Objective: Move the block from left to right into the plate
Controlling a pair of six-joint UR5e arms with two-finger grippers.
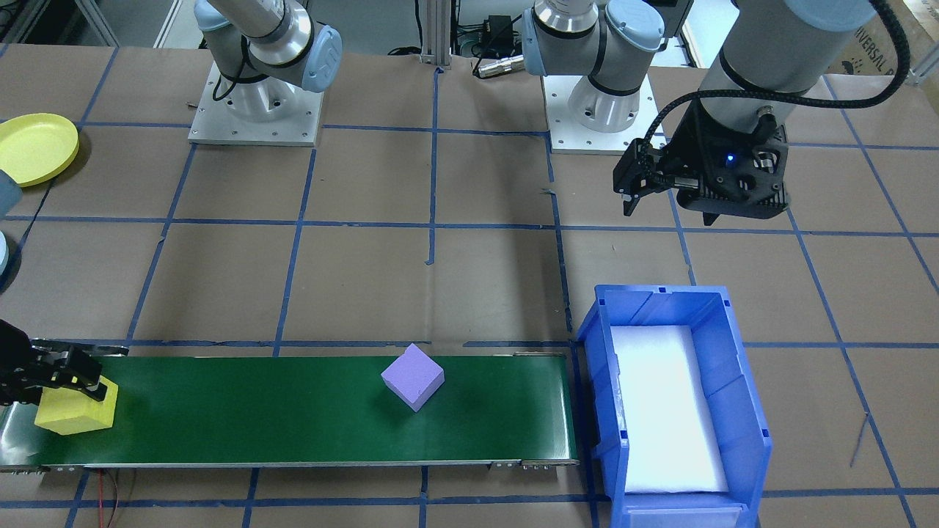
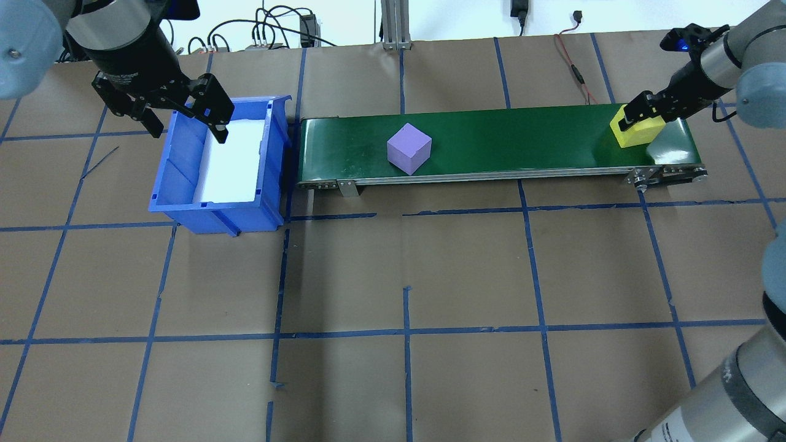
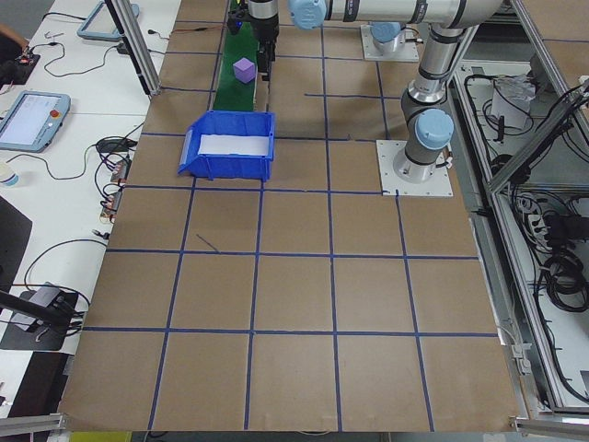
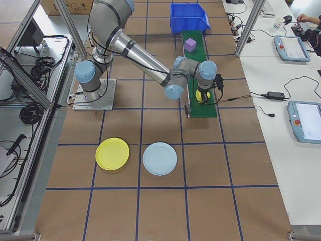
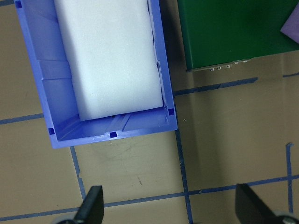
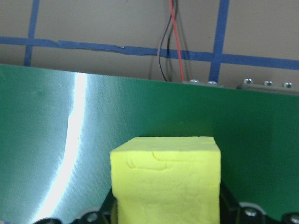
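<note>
1. Though not yet lifted, pinched tight on two sides by the right claw (image 1: 71, 397): yellow block (image 1: 73, 418), at the robot's-right end of the green belt (image 1: 293, 418). Looks to be sitting down on the belt; hard to be sure.
2. Step in hand, as a guess: the grab. Seems done, with the carry about to start.
3. About three-quarters of the way along the belt from its right end, alone and untouched: purple block (image 1: 413, 378).
4. Just past the belt's other end, nearly touching it: blue bin (image 1: 742, 400) with a white pad inside.
5. Up over the floor on the robot's side of that bin, off the belt: left claw (image 5: 170, 207). Fingers (image 5: 91, 207) spread wide apart, holding nothing. No job for it right now, most likely.
6. Well away from the belt's right end, flat on the brown table: yellow plate (image 4: 112, 153) and pale blue plate (image 4: 159, 158), side by side.
7. Next, most likely: lift straight up first, so as not to drag on the belt. Then swing away from the belt toward the plates. Same-colour plate a fair guess, but not told which.
8. Then go down low over the plate's middle before letting go. Soft foam by the look of it, so a gentle squeeze is enough.
</note>
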